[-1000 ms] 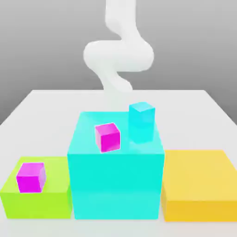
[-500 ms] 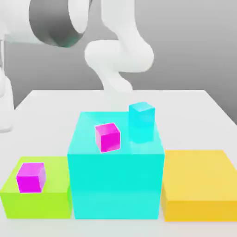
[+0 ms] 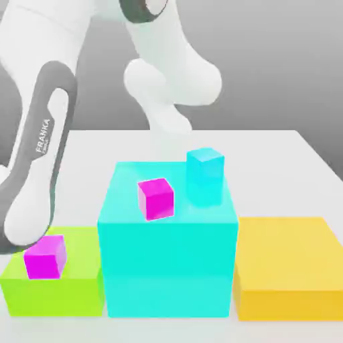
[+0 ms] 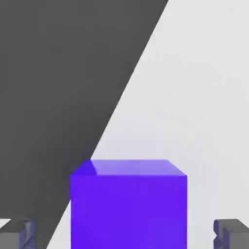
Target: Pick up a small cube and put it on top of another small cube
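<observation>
The arm [image 3: 40, 154] leans in on the exterior view's left, its grey side panel lettered FRANKA, with a smaller word beneath it too fine to read. Nearest us sit three blocks in a row on the white table [image 3: 295, 154]: a low green block [image 3: 60, 291], a tall cyan block [image 3: 167, 268] in the middle, and a low yellow block [image 3: 288, 268] on the exterior view's right. A small magenta cube [image 3: 45, 256] rests on the green block, glossy and slightly turned, with the arm's rounded end just above and beside it. A second magenta cube [image 3: 156, 198] sits on top of the cyan block, and behind it, toward the far edge, stands a small cyan cube [image 3: 204, 176]. In the hand view, the gripper [image 4: 127, 233] is spread wide, its fingertips [image 4: 232, 234] well apart on either side of a purple block [image 4: 129, 206] with a shiny top face, not touching it
</observation>
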You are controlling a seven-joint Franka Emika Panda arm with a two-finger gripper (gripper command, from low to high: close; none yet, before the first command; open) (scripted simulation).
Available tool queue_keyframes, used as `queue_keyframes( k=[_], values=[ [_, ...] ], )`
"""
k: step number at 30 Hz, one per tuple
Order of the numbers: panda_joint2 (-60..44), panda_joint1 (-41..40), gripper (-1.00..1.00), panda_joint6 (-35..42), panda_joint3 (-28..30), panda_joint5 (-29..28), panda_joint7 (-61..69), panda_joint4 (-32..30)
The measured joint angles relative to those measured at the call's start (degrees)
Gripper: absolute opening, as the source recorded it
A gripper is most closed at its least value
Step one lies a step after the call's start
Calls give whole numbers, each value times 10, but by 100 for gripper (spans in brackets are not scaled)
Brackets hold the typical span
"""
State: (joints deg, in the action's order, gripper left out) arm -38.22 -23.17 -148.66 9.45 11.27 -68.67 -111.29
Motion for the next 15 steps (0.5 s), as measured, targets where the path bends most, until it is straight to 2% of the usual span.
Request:
queue_keyframes(
  k=[6, 10, 15],
  values=[
    [2, 1, -100, 1, 1, 1, 1, 0],
    [72, 14, -100, 52, 17, -15, -8, -20],
    [176, 38, -100, 85, 28, -49, -7, -88]
  ],
)
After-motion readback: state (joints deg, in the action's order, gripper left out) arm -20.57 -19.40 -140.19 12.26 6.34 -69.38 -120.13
